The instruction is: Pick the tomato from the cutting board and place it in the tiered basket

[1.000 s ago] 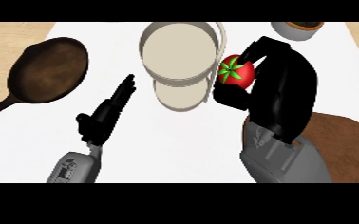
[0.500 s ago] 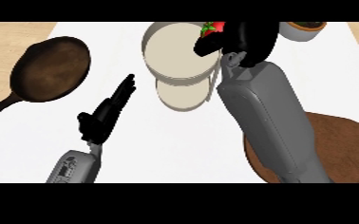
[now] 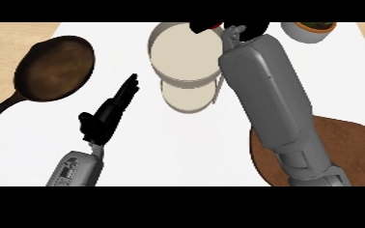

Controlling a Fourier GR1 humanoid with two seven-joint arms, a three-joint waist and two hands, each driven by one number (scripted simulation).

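The tiered basket's upper tier is a pale round tray at top centre, and its smaller lower tier peeks out just below it. My right hand reaches over the upper tier's far right rim at the picture's top, fingers curled round the tomato. Only a red sliver of the tomato shows between the black fingers. The round brown cutting board lies at lower right, partly hidden under my right forearm. My left hand rests on the counter at lower left, fingers straight, holding nothing.
A dark frying pan lies at the left with its handle running toward the lower-left edge. A grey bowl stands at the top right corner. White counter shows between the pan and the basket.
My right arm has stretched further away, carrying the tomato from beside the basket's right edge to above the upper tier's far rim. The left hand has not moved.
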